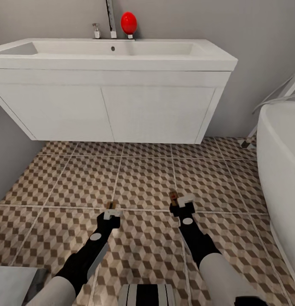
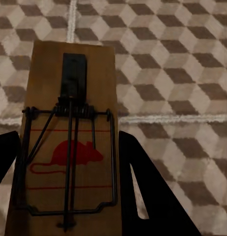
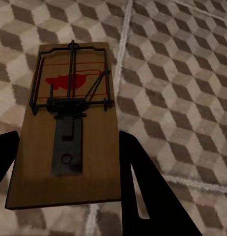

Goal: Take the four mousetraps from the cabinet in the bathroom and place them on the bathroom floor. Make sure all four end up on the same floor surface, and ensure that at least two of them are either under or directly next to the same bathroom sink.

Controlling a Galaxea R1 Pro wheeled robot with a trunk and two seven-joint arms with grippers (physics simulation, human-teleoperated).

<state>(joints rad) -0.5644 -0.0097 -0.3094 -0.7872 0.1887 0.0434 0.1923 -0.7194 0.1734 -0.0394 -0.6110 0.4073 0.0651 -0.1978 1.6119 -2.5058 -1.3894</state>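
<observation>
Left gripper (image 1: 112, 213): nearest the robot, low over the bathroom floor (image 1: 143, 182); jaws closed on the sides of a mousetrap (image 2: 69, 142), red mouse print facing the wrist camera.
Right gripper (image 1: 184, 204): level with the left; jaws closed on a second mousetrap (image 3: 69, 128), wire bar and dark plate visible.
Mousetraps, count: two, one per gripper; both held clear above the tiles, none lying on the floor in these views.
Sink (image 1: 113, 53): one, beyond the grippers, in a white wall-hung vanity (image 1: 109, 110) with open tiled floor beneath.
Bathtub (image 1: 280, 153): one, at the right edge.
Red object (image 1: 128, 22): one, on the sink's rear ledge beside the chrome faucet (image 1: 110, 19).
Step in hand: judged as carrying two traps toward the sink.
Next move: reach forward and lower both traps flat onto the tiles under or beside the vanity, then open.
</observation>
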